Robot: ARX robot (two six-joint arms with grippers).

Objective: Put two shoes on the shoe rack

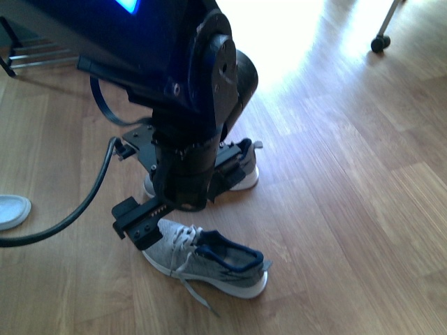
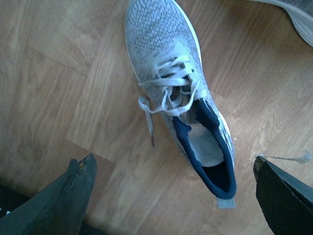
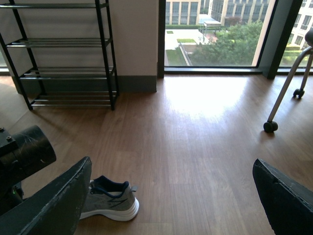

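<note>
1. Left gripper [image 2: 172, 161] hangs spread wide above a grey sneaker [image 2: 178, 98] lying on the wood floor [image 2: 58, 73].
2. Right gripper [image 3: 170, 166] gapes wide, holding nothing; the shoe rack [image 3: 58, 43] stands well apart, against the wall.

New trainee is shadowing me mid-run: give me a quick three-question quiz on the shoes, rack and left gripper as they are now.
1. Where do both grey sneakers lie?
2. The left gripper is: A) shut on a sneaker; B) open over a sneaker; C) out of view.
3. True or false: the shoe rack has bare visible tiers.
Key: 1 on the wooden floor; 2 B; 3 true.
</note>
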